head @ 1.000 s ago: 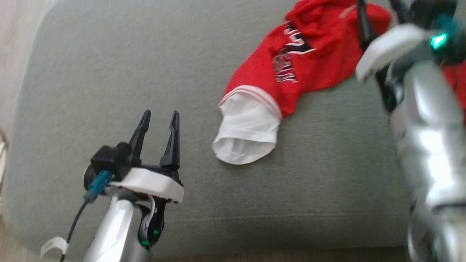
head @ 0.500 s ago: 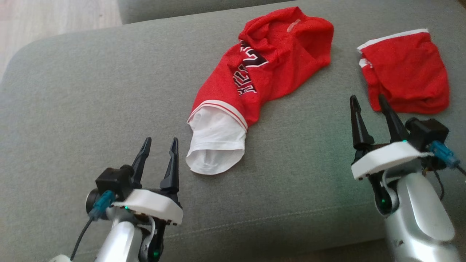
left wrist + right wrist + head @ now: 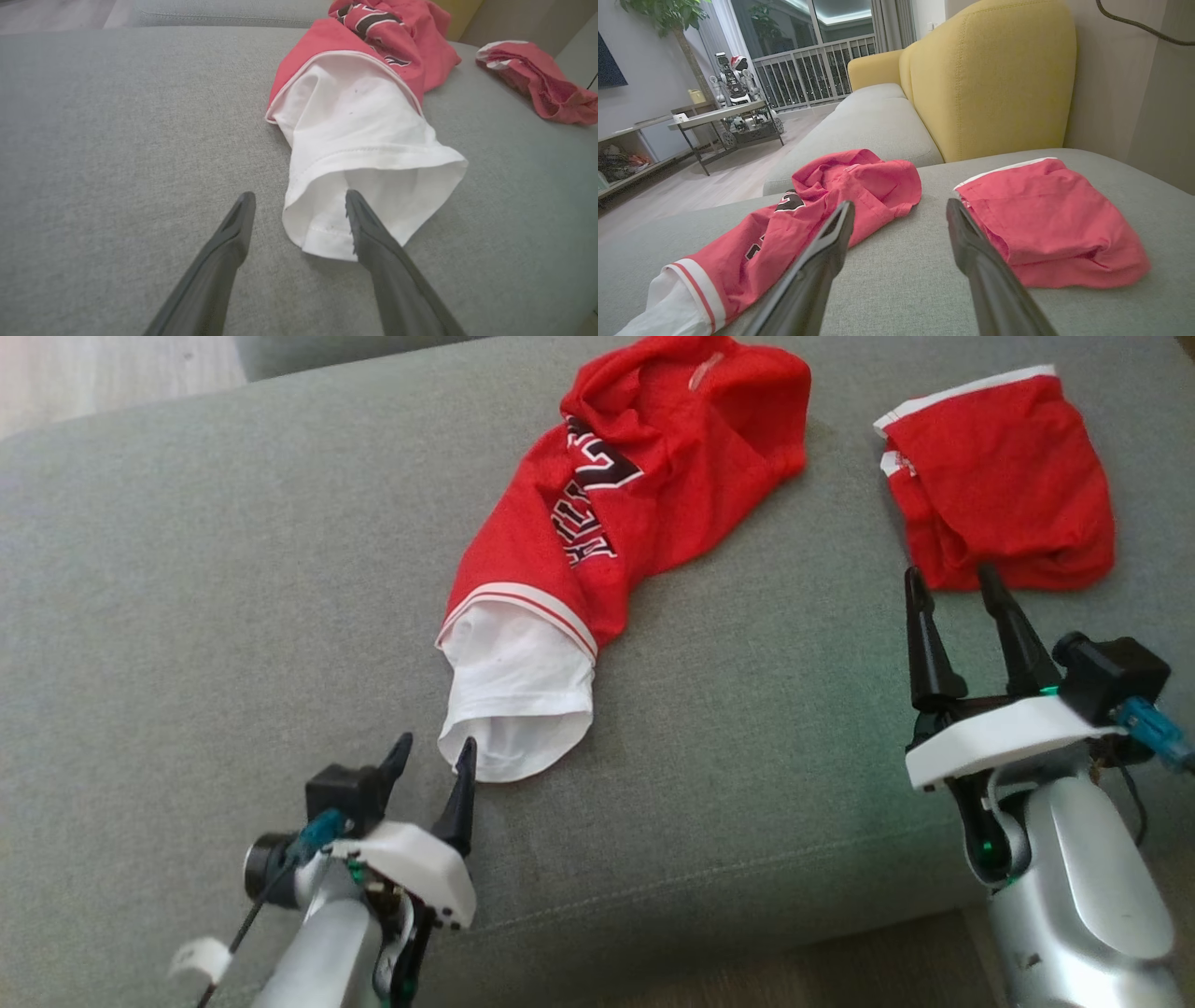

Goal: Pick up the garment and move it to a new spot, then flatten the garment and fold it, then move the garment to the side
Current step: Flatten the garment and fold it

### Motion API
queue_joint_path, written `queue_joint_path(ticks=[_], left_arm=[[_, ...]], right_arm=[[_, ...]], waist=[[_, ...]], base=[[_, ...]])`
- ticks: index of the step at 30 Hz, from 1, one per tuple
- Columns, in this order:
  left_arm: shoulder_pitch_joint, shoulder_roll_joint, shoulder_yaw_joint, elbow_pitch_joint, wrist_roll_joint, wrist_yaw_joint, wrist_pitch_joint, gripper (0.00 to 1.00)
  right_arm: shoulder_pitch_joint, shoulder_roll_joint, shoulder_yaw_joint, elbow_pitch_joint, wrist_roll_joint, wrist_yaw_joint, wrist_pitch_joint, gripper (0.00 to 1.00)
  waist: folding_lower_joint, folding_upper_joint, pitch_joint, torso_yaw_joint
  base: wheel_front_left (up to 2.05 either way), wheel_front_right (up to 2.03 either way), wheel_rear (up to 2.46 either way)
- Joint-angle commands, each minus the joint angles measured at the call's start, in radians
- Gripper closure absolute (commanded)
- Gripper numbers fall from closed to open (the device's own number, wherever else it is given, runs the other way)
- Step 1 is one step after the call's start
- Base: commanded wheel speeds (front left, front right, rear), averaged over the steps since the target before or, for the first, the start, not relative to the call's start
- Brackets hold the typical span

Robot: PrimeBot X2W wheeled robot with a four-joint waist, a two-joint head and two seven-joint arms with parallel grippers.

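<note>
Garment [image 3: 597, 513] [image 3: 355, 121] [image 3: 859, 186]: a red jersey with black and white lettering and a white inner layer showing at its lower end. It lies crumpled in a long heap on the grey sofa cushion [image 3: 233, 569], running from the far middle of the head view down towards the robot's left side. Its white hem gapes open at the near end.

The left gripper [image 3: 435, 747] [image 3: 299, 196] has its jaws spread wide and holds nothing. It sits at the near left corner of the white hem. In the left wrist view that corner lies in the gap between the two fingers, with the right-hand finger [image 3: 373, 242] crossing in front of the hem's opening. I cannot tell whether the finger touches the cloth.

The right gripper [image 3: 950, 574] [image 3: 900, 204] is also spread wide and empty, well apart from the garment on the robot's right. Its tips point at the bare cushion between the garment and a second red piece [image 3: 1008, 495] [image 3: 1045, 219] with white trim, which lies bunched just beyond them. A yellow backrest [image 3: 994, 79] rises behind that piece.
</note>
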State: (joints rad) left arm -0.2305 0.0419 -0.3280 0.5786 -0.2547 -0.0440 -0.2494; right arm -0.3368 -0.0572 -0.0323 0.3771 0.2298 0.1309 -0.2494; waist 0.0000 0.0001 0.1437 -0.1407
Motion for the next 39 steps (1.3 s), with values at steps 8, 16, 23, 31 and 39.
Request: queue_joint_path(ticks=[8,16,23,31,39], left_arm=[[-0.133,0.009,0.018,0.128,0.054,0.040,-0.012,0.00],[-0.175,0.009,0.023,0.195,0.058,0.046,-0.012,0.00],[-0.203,0.009,0.008,0.260,0.060,0.038,-0.012,1.00],[-0.174,0.019,0.072,0.092,0.069,0.114,-0.012,1.00],[-0.108,0.014,0.146,-0.226,0.096,0.154,-0.012,1.00]], right_arm=[[-0.032,0.007,0.022,-0.049,0.010,0.000,-0.002,0.00],[-0.042,0.007,0.022,-0.054,0.005,0.000,-0.002,0.00],[-0.046,0.007,0.017,-0.058,-0.001,0.000,0.000,0.00],[-0.111,0.007,0.029,-0.036,-0.027,0.000,0.028,0.00],[-0.295,0.007,-0.031,0.136,-0.053,0.000,0.119,0.00]], waist=[[0.0000,-0.0001,0.026,-0.021],[0.0000,-0.0001,0.038,-0.028],[0.0000,-0.0001,0.043,-0.017],[0.0000,-0.0001,0.042,0.057],[0.0000,-0.0001,0.089,0.179]], base=[[0.00,0.00,0.00],[0.00,0.00,0.00],[0.00,0.00,0.00],[0.00,0.00,0.00],[0.00,0.00,0.00]])
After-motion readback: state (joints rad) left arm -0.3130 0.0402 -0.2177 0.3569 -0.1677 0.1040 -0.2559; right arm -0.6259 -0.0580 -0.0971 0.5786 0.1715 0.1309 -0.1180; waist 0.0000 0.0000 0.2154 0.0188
